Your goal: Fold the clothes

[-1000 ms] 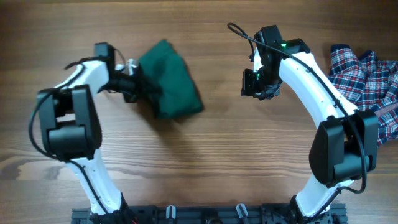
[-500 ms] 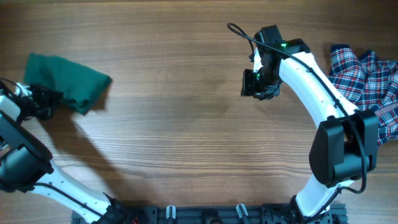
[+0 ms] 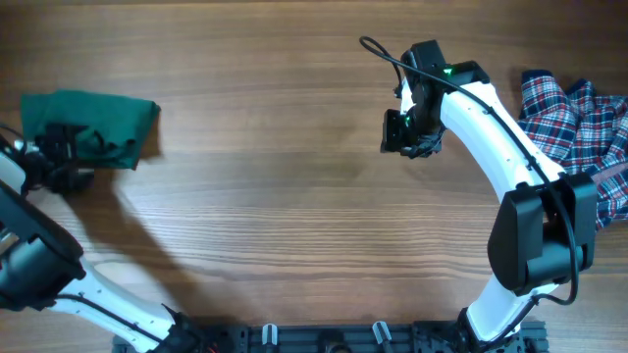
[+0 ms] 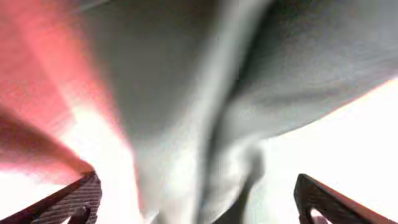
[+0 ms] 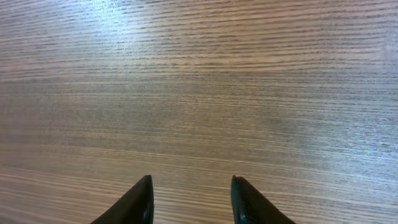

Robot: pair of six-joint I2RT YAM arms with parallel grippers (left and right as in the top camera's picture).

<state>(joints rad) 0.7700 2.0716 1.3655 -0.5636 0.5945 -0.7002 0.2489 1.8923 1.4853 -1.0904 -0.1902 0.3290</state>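
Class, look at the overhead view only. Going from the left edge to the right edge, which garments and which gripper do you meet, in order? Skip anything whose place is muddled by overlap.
dark green garment → right gripper → plaid garment

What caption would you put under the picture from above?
Left gripper open at the green garment, right gripper open over the table, plaid garment far right.

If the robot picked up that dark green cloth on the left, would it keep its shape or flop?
Probably flop, though the green cloth lies folded into a neat packet, with mostly straight edges. It looks thin, so likely light. Pushed across the wooden table, it would probably bunch up rather than slide flat.
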